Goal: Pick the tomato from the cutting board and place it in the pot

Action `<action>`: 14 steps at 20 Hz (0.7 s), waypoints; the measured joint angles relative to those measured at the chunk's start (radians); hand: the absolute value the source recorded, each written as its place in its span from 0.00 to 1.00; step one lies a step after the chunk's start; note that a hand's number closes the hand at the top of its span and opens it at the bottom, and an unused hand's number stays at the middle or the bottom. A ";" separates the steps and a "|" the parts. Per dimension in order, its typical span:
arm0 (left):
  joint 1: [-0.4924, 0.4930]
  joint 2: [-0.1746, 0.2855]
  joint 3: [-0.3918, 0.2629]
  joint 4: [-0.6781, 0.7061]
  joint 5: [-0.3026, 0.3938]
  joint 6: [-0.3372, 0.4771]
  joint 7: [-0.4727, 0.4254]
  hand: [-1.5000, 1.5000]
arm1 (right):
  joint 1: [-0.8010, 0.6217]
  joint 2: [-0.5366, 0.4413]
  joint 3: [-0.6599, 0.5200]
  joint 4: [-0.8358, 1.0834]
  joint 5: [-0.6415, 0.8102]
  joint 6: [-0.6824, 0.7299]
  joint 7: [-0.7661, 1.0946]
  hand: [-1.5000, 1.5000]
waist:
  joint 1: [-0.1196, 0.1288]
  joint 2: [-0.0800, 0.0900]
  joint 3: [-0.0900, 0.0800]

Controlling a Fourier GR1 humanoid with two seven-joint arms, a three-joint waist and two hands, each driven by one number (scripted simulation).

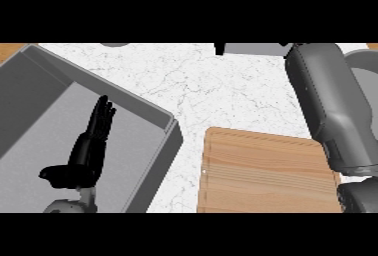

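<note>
A white marbled surface (221, 85) fills the middle of the head view, and its widest bare stretch lies between a grey basin (164, 160) at the left and the right forearm (328, 105) at the right. The basin's long rim runs at a slant from the upper left down to a corner just beside the wooden cutting board (258, 175), with only a narrow strip of surface between them. The board lies at the lower right. Its left and top edges show in full, its right edge is covered by the forearm, and its near edge is cut off at the bottom of the view.

The left hand (85, 155) shows over the basin's floor, open, with straight fingers (102, 117) pointing up and nothing in it. The right forearm reaches to the top edge of the view, and its hand does not show.

The tomato cannot be seen anywhere, so its place cannot be told. A grey round shape (365, 80), half hidden behind the forearm at the right edge, may be the pot. A grey object (251, 48) with black ends sits at the top edge, cut off and hard to name.
</note>
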 measured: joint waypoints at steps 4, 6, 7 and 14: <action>-0.001 0.008 0.011 -0.011 0.006 0.006 0.019 0.50 | -0.032 -0.050 -0.031 0.087 0.017 -0.025 0.002 1.00 | -0.017 -0.005 0.002; 0.011 0.004 0.000 -0.026 -0.006 0.021 0.025 0.50 | -0.033 -0.074 -0.047 0.112 0.015 -0.041 -0.005 1.00 | -0.025 -0.009 0.002; 0.020 0.003 0.001 -0.022 -0.005 0.021 0.015 0.50 | -0.028 -0.087 -0.054 0.120 0.013 -0.049 -0.009 1.00 | -0.029 -0.010 0.002; 0.027 0.008 0.011 0.005 0.002 0.017 -0.014 0.50 | 0.019 -0.193 -0.106 0.179 -0.021 -0.115 -0.053 1.00 | -0.045 -0.015 0.004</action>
